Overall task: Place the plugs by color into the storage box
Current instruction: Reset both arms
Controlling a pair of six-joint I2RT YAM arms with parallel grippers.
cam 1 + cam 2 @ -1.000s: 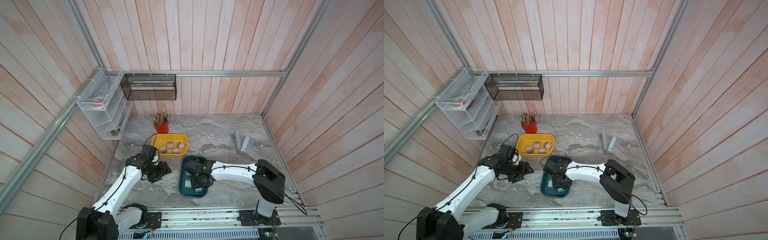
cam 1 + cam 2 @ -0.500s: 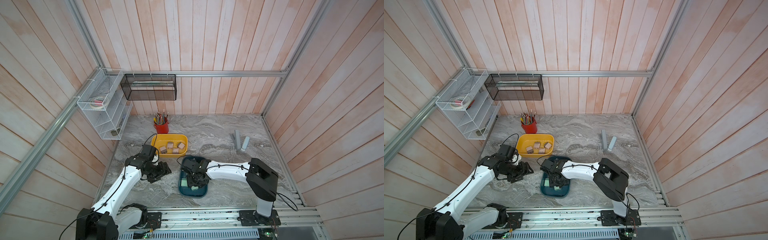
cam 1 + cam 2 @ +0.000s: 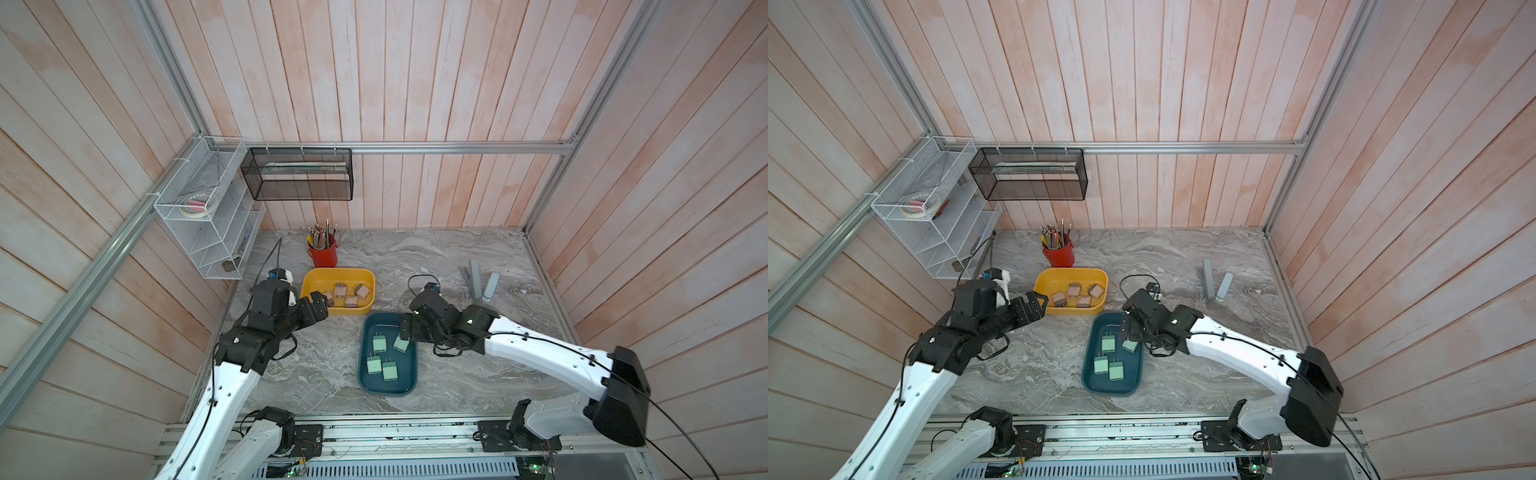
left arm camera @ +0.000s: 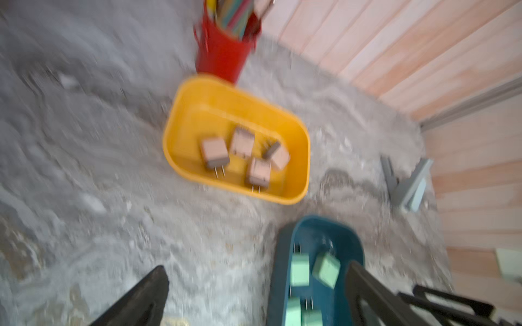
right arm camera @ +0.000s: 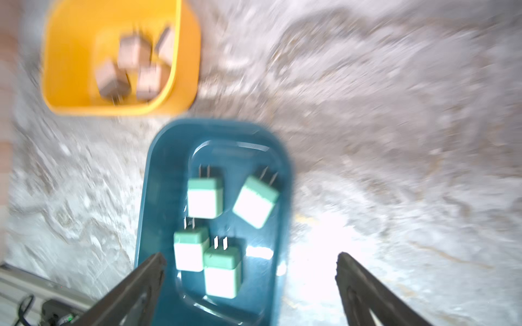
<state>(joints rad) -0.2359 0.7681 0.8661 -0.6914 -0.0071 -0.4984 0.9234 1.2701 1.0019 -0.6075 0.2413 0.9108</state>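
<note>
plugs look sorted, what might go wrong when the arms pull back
The open right gripper hangs over the teal plastic tray, close to a tilted mint green plug; retreating low might clip it. The open left gripper sits by the yellow plastic tray holding pinkish-tan plugs; a sideways swing might nudge it.

My white left arm (image 3: pixel 224 386) with black joints rises from the front left corner of the grey marbled bench (image 3: pixel 436 257). Its black left gripper (image 3: pixel 321 309) points toward the back edge, jaws spread wide, holding nothing. My white right arm (image 3: pixel 540 353) stretches low from the front right corner toward the bench's middle. Its black right gripper (image 3: pixel 409 322) tilts downward, jaws equally wide and empty.
</note>
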